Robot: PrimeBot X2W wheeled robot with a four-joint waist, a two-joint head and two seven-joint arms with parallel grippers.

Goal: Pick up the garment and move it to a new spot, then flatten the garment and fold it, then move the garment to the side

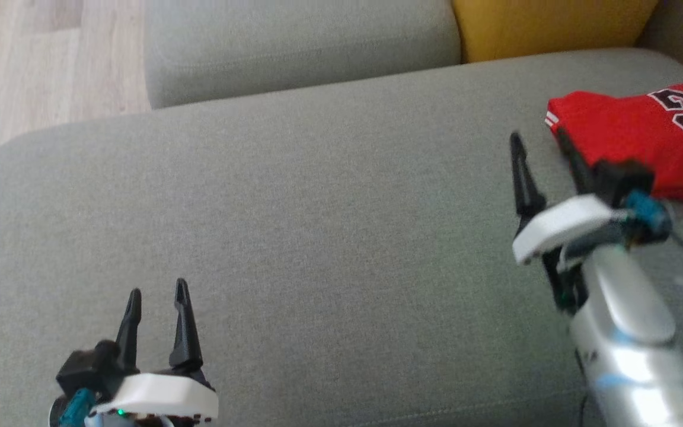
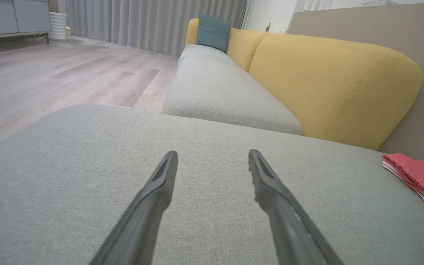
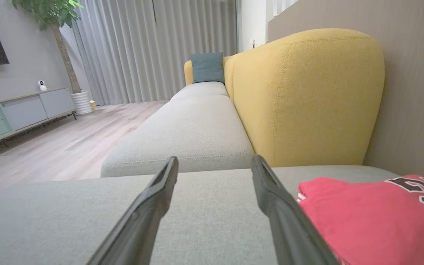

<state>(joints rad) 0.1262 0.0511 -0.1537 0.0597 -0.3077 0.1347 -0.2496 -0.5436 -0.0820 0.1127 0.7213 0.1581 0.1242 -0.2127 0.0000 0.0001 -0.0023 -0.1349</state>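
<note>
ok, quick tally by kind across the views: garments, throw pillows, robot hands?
Garments: 1, the red jersey, folded on the sofa seat
Throw pillows: 1, the teal pillow
Hands: 2, the left hand and the right hand, both open
Total: 4

Grey sofa seat (image 1: pixel 329 196), folded red garment (image 1: pixel 626 136)

1 garment (image 1: pixel 626 133), 2 hands (image 1: pixel 158 287) (image 1: pixel 538 135)
</note>
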